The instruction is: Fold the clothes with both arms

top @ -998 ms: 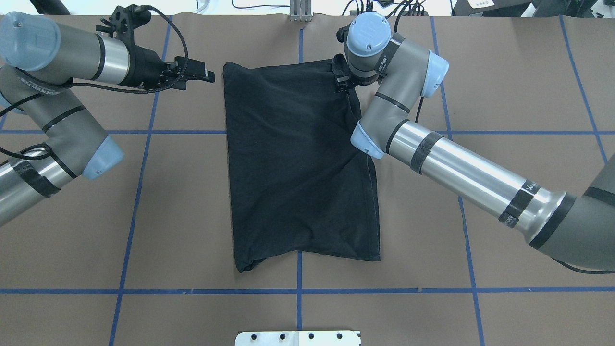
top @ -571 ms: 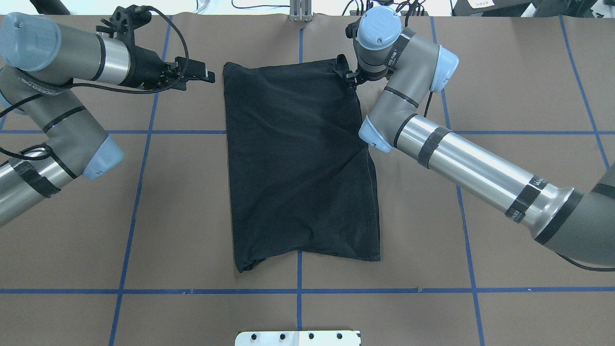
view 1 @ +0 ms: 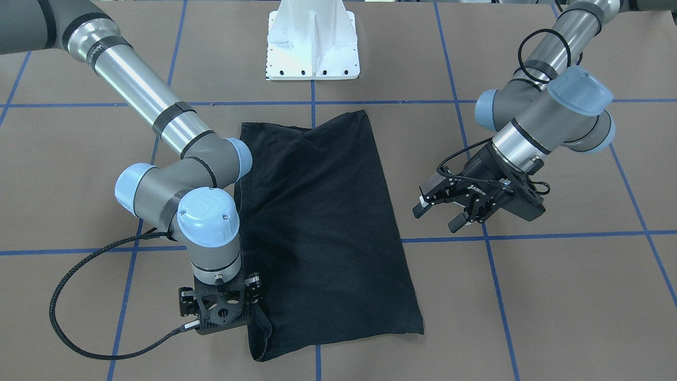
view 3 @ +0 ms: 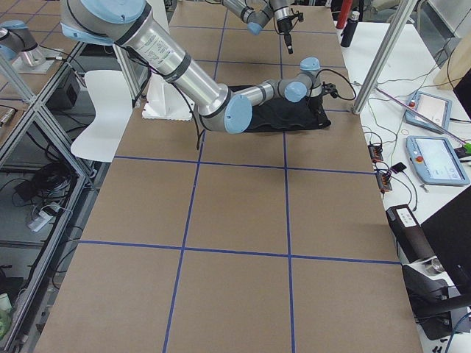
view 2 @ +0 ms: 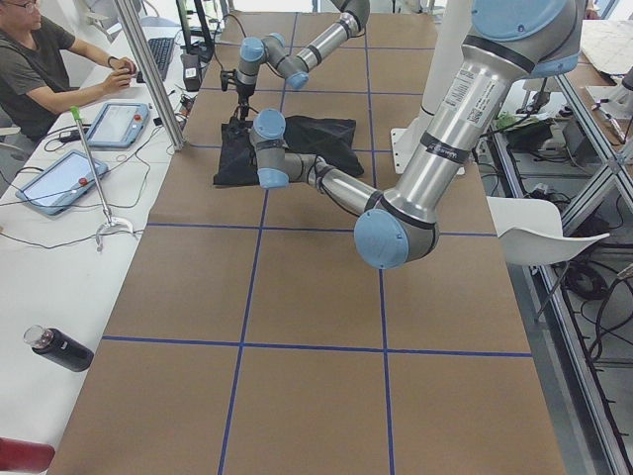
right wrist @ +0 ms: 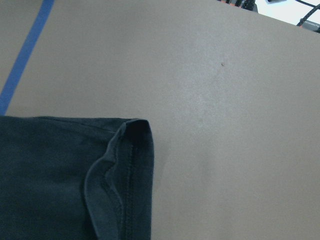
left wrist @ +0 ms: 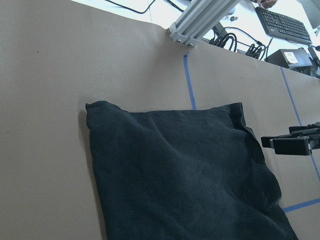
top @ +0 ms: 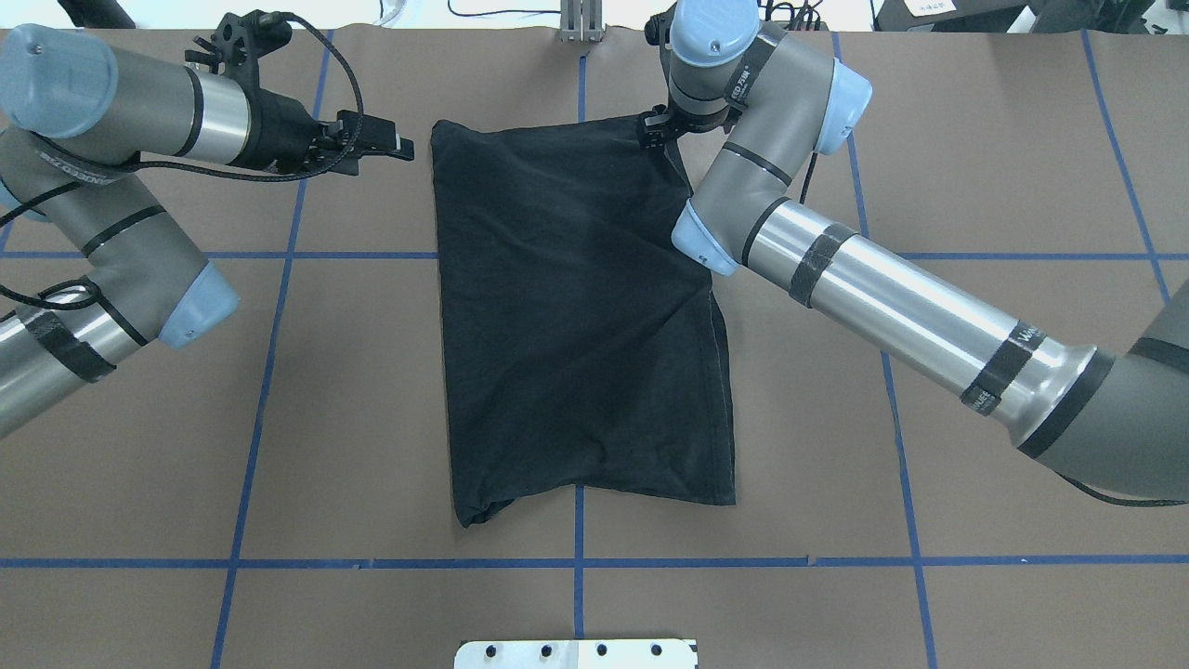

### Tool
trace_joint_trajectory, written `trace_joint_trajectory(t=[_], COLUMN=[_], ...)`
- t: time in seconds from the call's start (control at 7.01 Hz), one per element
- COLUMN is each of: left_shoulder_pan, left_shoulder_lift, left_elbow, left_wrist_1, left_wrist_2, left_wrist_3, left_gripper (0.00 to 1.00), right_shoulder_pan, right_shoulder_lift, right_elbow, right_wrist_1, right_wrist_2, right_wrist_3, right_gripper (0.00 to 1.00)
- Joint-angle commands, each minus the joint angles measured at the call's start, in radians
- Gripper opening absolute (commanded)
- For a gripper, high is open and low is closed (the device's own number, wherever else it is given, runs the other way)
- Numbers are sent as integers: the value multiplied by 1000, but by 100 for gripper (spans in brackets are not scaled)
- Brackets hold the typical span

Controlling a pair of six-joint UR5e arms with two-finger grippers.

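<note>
The black T-shirt lies folded into a tall rectangle on the brown table, with no logo showing; it also appears as the shirt. My right gripper points down at the shirt's far right corner. Its fingers, partly hidden under the wrist and camera mount, are open. The right wrist view shows only that corner, lying on the table with its hem curled. My left gripper hovers open and empty just off the shirt's far left corner.
The white pedestal base stands at the table's near edge and an aluminium post at its far edge. Blue tape lines grid the brown surface. A person sits with tablets beyond the table's far side.
My right wrist has risen a little. The shirt corner beneath it, which stood up a little, now lies lower. The left arm has stayed put.
</note>
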Motion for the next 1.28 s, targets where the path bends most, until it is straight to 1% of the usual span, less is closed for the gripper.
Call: trace_joint_trajectory(t=[0.0,0.29,0.57,0.71,1.14], left_shoulder_pan=[-1,-1,0,2,2], left_shoulder_lift=[3,3,5,5,3], left_elbow=[0,0,0,0,-1], left_wrist_1=[-2,-2,-2,-1,-1], left_wrist_2=[0,-2,0,0,0], left_wrist_3=[0,0,0,0,0], left_gripper=[100,100,100,100,100], right_shoulder_pan=[-9,-16,-17,-17,-16], right_shoulder_lift=[6,11,21,46,49], right_elbow=[-6,-22,-71,-122,-130], right_wrist_1=[1,4,12,45,53], right_wrist_2=[-2,-2,-15,-22,-22], right_wrist_3=[36,34,28,28,30], right_gripper=[99,99,99,99,99])
